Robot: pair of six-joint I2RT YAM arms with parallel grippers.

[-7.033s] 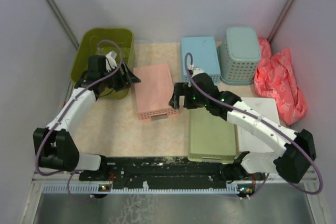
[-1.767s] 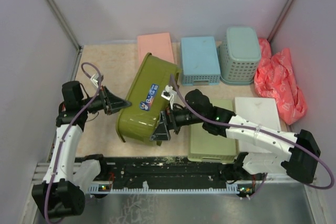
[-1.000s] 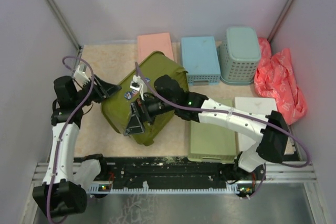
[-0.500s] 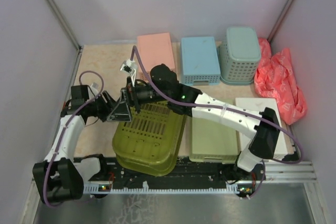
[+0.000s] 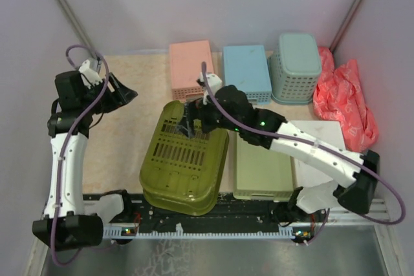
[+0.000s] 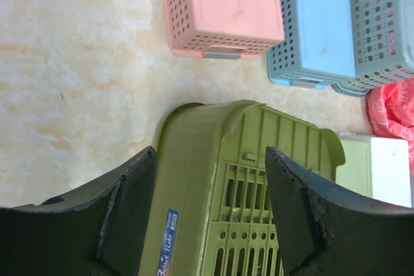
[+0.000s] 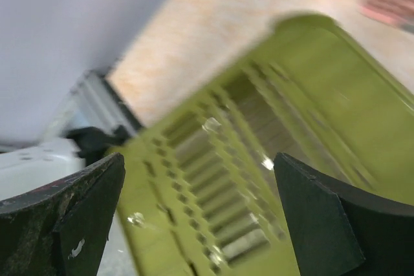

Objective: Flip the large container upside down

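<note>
At the near table edge: large container (image 5: 184, 159), rim down, slotted base up, just beside the light-green tray (image 5: 261, 166). Above its far end: right gripper (image 5: 194, 119), jaws apart, empty. Farther back, leftward: left gripper (image 5: 128, 93), likewise spread, well apart. Inversion judged complete; only arm withdrawal outstanding.

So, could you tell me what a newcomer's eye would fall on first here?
The olive-green tub lies base up at the near middle of the table, with the right gripper open over its far end. The left gripper is open, raised at the far left. A pink basket, a blue basket and a teal basket line the back.
</note>
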